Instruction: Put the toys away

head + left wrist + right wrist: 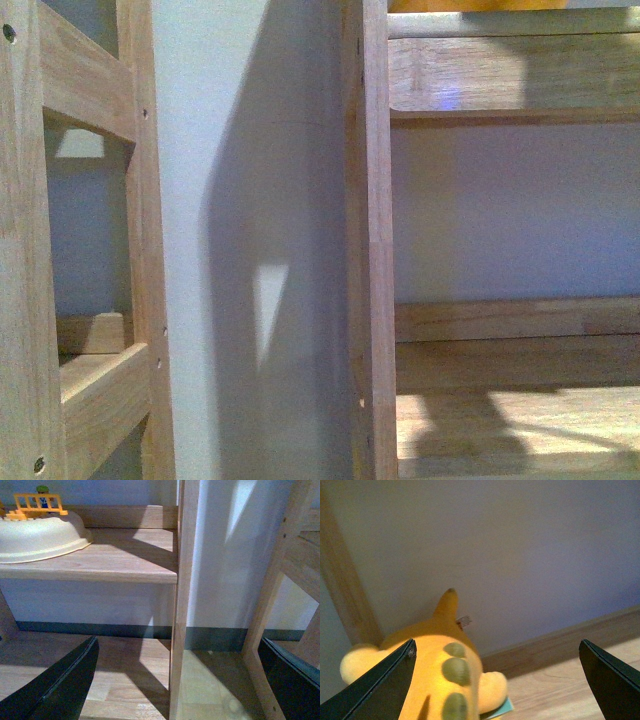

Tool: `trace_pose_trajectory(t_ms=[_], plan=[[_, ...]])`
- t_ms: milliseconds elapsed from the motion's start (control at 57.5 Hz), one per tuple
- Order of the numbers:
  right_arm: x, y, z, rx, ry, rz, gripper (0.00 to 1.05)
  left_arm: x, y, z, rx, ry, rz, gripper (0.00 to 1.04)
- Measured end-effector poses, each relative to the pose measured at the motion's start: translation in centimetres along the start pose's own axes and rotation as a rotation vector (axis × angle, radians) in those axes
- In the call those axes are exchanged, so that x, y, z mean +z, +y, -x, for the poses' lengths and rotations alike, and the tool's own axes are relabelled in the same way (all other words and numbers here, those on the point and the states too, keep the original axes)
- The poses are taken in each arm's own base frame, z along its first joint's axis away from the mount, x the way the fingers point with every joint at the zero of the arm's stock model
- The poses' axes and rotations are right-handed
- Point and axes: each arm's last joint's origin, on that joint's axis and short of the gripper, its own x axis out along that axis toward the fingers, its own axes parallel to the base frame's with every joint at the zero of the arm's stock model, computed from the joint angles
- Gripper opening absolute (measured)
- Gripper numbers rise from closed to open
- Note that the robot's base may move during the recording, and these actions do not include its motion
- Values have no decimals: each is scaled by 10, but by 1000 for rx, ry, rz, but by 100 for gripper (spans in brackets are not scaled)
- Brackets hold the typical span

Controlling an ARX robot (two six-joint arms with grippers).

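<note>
On the wooden shelf board [580,685] seen by the right wrist camera, the orange-yellow plush toy [437,675] is lying close against the pale back wall, near a wooden upright [345,595]. Its back, marked with a row of dull green spots, is facing the camera, and a pointed part is sticking up toward the wall. A small tag is showing at its back, and a light blue label is peeking out beneath it.

The right gripper [495,690] is hanging over the toy with its jaws wide apart. One dark finger is overlapping the toy's flank in the picture; the other is standing well clear. Whether that finger is touching the plush cannot be told. Judging from this posture, the toy is either being released onto the shelf or is about to be grasped; the frames do not settle which.

The left gripper [180,690] is also standing open and holding nothing, facing a lower shelf and the shelving unit's post [182,600]. A cream bowl [40,537] is sitting on the shelf above, carrying a yellow toy fence [37,505].

In the front view, only wooden frames, wall and part of an orange object at the top edge are showing.
</note>
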Motion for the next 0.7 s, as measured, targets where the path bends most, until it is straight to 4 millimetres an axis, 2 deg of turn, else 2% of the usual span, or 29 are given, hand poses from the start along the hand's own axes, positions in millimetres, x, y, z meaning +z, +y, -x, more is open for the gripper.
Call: trace_pose_trajectory(t_ms=[174,261,365,539,626,695], plan=[[17,-33,40,-51,-35,21,98,0,0,0,0,0,0,98],[21,-58,82,-62,-77,37,98,0,0,0,0,0,0,98],[21,-77,122,-50,-97,42,98,0,0,0,0,0,0,98],[-2,-112,182,-70,-57,34,98,0,0,0,0,0,0,98],[-24,-125,208,-99,-21,24,98,0,0,0,0,0,0,98],[-57,-132,229,-95,32,1,98,0,0,0,0,0,0,98]])
